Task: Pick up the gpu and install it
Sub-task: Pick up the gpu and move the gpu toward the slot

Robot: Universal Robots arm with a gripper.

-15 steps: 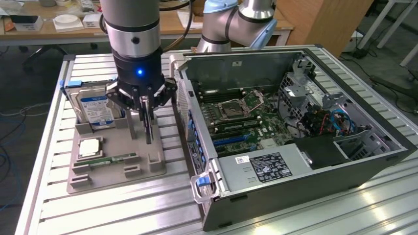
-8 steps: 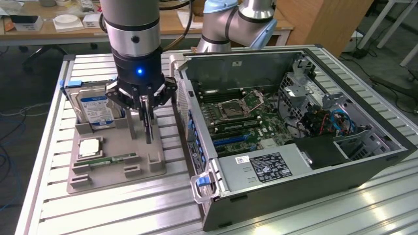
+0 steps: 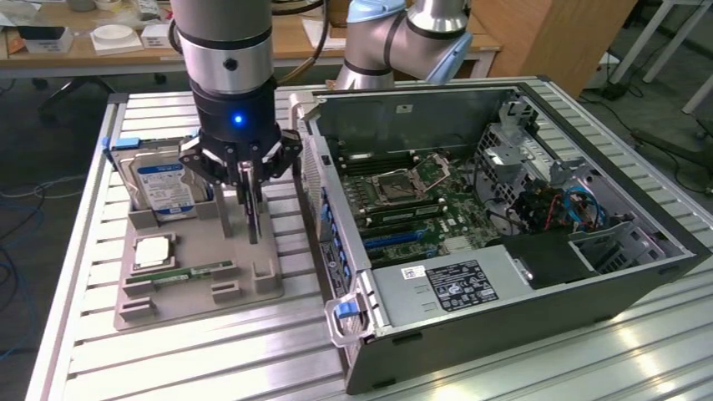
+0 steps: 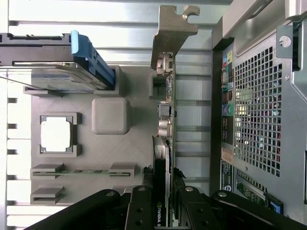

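The gpu (image 3: 254, 219) hangs on edge between my fingers over the grey parts holder (image 3: 259, 294), beside the open computer case (image 3: 624, 284). My gripper (image 3: 250, 180) is shut on its upper edge. In the wrist view the gpu (image 4: 165, 120) is edge-on: green board, black cooler, and the silver end bracket (image 4: 169, 33) at the far end. There my gripper (image 4: 163, 201) clamps the card from both sides. Whether the card's lower edge still touches the holder I cannot tell.
The holder (image 4: 129, 153) also carries a silver hard drive (image 3: 162, 185) (image 4: 57, 72), a square processor (image 3: 154, 251) (image 4: 56, 134) and a narrow memory stick (image 3: 184, 271) (image 4: 81, 171). The case's motherboard (image 3: 412, 200) lies exposed; its perforated rear panel (image 4: 259, 120) stands close beside the card.
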